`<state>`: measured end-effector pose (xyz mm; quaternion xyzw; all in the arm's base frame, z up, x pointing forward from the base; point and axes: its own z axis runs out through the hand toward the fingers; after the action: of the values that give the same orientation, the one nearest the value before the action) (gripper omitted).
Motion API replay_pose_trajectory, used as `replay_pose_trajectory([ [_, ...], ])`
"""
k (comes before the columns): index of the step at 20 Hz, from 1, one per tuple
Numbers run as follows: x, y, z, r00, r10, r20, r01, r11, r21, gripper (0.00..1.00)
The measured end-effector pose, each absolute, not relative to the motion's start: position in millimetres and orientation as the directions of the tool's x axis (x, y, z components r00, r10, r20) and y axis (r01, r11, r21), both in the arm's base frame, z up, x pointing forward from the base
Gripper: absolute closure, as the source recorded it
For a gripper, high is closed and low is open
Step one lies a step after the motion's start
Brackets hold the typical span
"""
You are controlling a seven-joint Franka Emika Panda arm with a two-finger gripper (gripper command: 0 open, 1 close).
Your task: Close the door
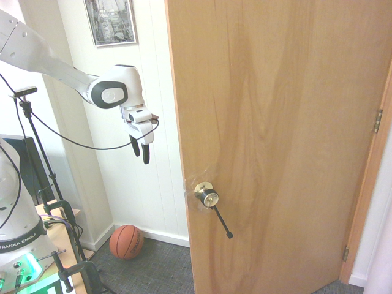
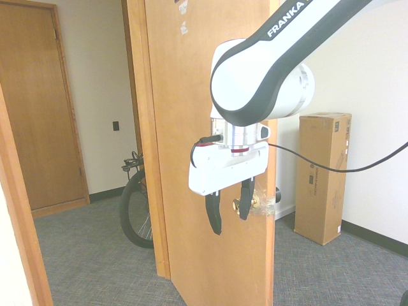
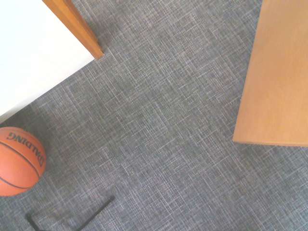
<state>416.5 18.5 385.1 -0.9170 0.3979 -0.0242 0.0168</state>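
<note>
Pincer (image 2: 233, 226): two dark fingers parted with a moderate gap, nothing held; just off the door's free edge, on the face opposite the lever.
Door (image 1: 275, 135): tall wood-grain slab, standing ajar, its free edge beside the pincer and well apart from the latch-side jamb (image 3: 79, 31).
Handling, judged: broad, stiff and fairly weighty, but carried by its hinges, so it should swing under a modest, steady push; smooth face, likely to let fingertips slide.
Brass knob (image 2: 236, 204): small and round, on the door's doorway-side face, near the free edge; a possible hold for pulling, though its curve may slip.
Lever (image 1: 222, 222): thin, dark, slanting down from the knob fitting on the door's other face; probably poor for hard leverage.
Clear tape (image 2: 262, 205): wrapped at the door's edge by the knob; could snag.
Best contact, judged: lever-side face close to the free edge, pushing towards the jamb; the pincer would first need to pass round the edge.
Upper hinge (image 1: 378, 120): metal, on the door's edge opposite the knob.
Basketball (image 1: 127, 242): orange, on the floor beyond the door's free edge.
Cardboard box (image 2: 322, 178): tall, upright, behind the door on its lever side.
</note>
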Motion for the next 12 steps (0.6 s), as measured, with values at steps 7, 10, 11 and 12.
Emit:
replay_pose_trajectory([
  [7, 414.3, 2.6, 389.5, 0.665, -0.746, 0.025, -0.744, -0.665, -0.067, 0.0],
  [10, 401.7, -5.4, 393.8, 0.67, -0.741, 0.032, -0.738, -0.67, -0.08, 0.0],
  [11, 396.0, -7.3, 395.6, 0.671, -0.74, 0.033, -0.736, -0.671, -0.083, 0.0],
  [12, 390.0, -10.0, 398.3, 0.672, -0.74, 0.033, -0.736, -0.672, -0.089, 0.0],
])
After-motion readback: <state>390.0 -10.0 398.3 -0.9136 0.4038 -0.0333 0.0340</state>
